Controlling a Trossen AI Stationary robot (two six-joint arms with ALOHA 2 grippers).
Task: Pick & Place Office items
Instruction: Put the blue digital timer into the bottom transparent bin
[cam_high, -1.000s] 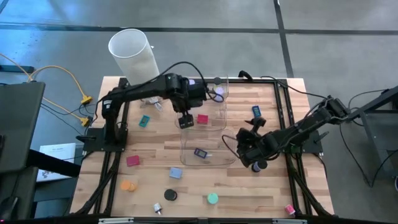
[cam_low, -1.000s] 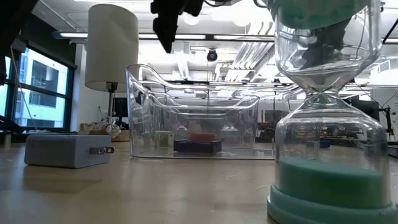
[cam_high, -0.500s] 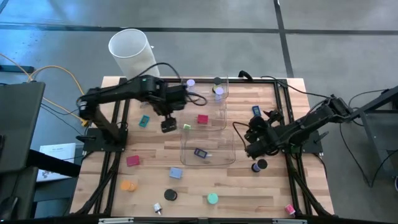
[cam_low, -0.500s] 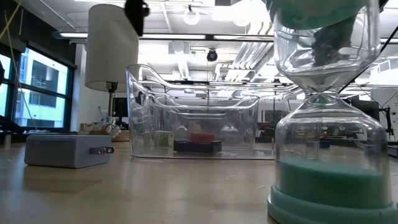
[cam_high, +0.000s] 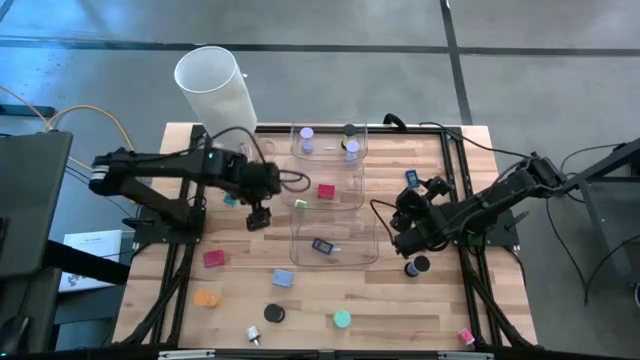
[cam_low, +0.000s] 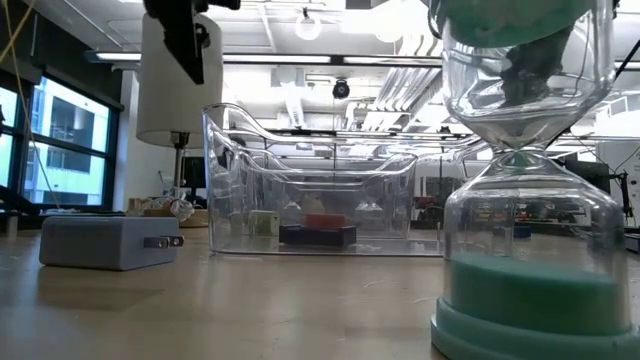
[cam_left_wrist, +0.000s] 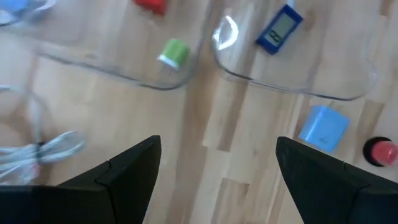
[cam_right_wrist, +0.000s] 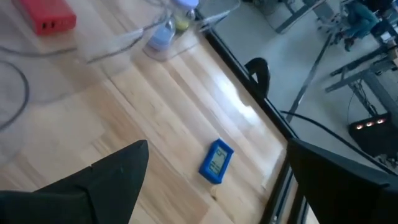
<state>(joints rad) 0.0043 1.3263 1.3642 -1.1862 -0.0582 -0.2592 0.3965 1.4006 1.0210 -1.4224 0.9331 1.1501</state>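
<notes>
Right now your left arm reaches in high from its base toward the clear bins (cam_high: 327, 210), with the left gripper (cam_high: 258, 217) pointing down just beside the bins' outer wall; its fingers (cam_left_wrist: 127, 174) are spread wide and hold nothing. Your right arm stretches in from the other side; the right gripper (cam_high: 400, 224) sits close to the bins' opposite wall, fingers (cam_right_wrist: 112, 174) parted and empty. Inside the bins lie a red block (cam_high: 326, 191), a small green piece (cam_high: 300, 204) and a blue timer (cam_high: 322, 245); a light blue block (cam_high: 283, 278) rests on the wood near the bins. No writing can be read on any item.
</notes>
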